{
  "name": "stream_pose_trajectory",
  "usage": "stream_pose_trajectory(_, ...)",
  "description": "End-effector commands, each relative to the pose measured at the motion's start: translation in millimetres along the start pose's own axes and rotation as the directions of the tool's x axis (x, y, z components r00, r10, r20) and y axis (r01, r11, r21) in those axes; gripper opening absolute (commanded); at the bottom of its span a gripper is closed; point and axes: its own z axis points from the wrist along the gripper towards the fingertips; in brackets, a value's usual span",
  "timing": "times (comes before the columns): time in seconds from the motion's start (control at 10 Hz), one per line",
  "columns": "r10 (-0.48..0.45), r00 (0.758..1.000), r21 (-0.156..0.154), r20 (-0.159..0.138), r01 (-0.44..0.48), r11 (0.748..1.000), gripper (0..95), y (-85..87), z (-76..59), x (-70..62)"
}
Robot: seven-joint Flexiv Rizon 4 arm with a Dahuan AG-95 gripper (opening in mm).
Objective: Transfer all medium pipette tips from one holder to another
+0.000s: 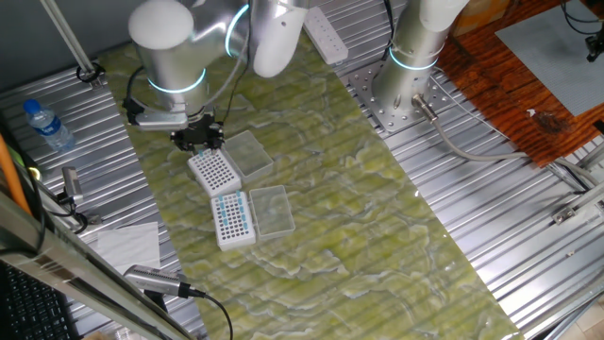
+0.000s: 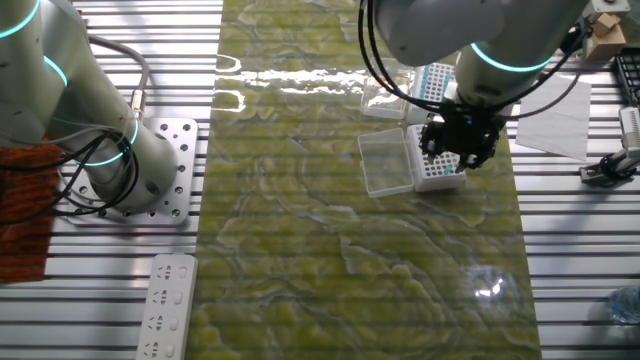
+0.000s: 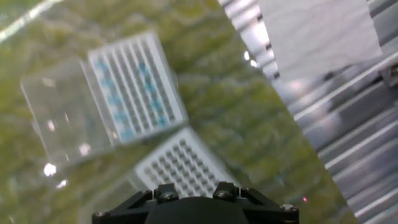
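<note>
A white holder [image 1: 233, 218] carries the medium pipette tips [image 1: 232, 215] as rows of light-blue dots. Its clear lid [image 1: 274, 210] lies open beside it. A second white holder [image 1: 214, 171] shows mostly dark holes, with its clear lid [image 1: 247, 154] next to it. My gripper [image 1: 198, 138] hovers over the far end of this second holder, as the other fixed view [image 2: 458, 142] also shows. In the hand view the tips [image 3: 134, 87] lie ahead to the upper left and the second holder [image 3: 183, 165] is just beyond the black hand housing [image 3: 196, 208]. The fingers are hidden.
A white paper sheet [image 3: 317, 34] lies on the ribbed metal table to the left of the green mat [image 1: 359, 217]. A water bottle [image 1: 45, 125] lies at the left edge. A second arm's base [image 1: 411, 66] and a power strip [image 1: 326, 36] stand at the back.
</note>
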Motion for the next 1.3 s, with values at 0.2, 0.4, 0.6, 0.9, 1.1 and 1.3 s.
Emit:
stream_pose_trajectory(0.2, -0.094, 0.996, 0.046, -0.009, 0.095, 0.994, 38.0, -0.5, 1.7, 0.6)
stream_pose_trajectory(0.4, -0.106, 0.994, 0.056, 0.000, 0.106, 0.993, 19.0, -0.5, 1.8, 0.6)
stream_pose_trajectory(0.6, -0.103, 0.995, 0.056, 0.004, 0.103, 0.993, 0.0, -0.5, 1.8, 0.6)
stream_pose_trajectory(0.9, -0.112, 0.994, 0.057, 0.004, 0.111, 0.992, 0.0, -0.5, 1.8, 0.6)
stream_pose_trajectory(1.1, -0.104, 0.995, 0.047, 0.005, 0.103, 0.994, 0.0, -0.5, 0.5, 0.8)
stream_pose_trajectory(1.3, -0.105, 0.994, 0.019, 0.002, 0.105, 0.994, 0.0, -3.4, -12.4, 1.0)
